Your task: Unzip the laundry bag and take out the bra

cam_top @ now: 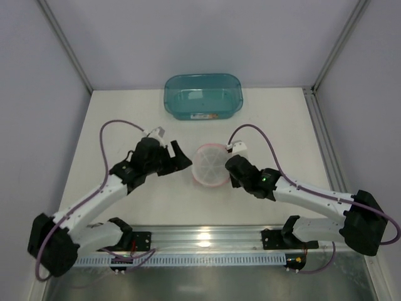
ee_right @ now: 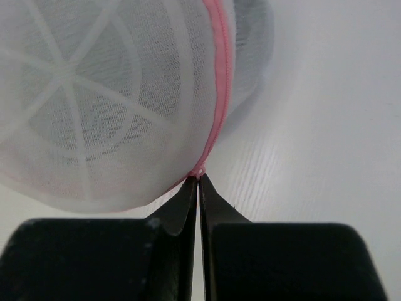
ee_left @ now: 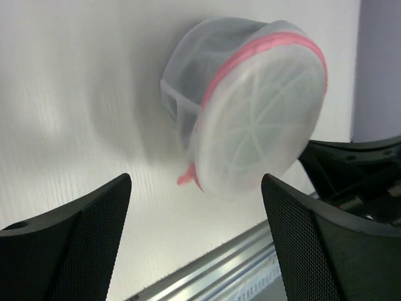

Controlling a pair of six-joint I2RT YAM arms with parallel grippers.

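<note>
White table point(cam_top: 125, 119), teal tub point(cam_top: 172, 100) at its far edge, laundry bag point(cam_top: 211, 164) mid-table between both arms, bra point(ee_left: 188, 66) only a dim dark shape behind its mesh, left gripper point(cam_top: 180, 157) spread wide just beside the bag and holding nothing, right gripper point(ee_right: 197, 180) pinched tight on the pink zip point(ee_right: 220, 94).

Round white mesh laundry bag point(cam_top: 212, 164), pink zip shut, rim pinched in the closed right jaws; bra point(ee_left: 186, 70) a dim shadow inside.
</note>
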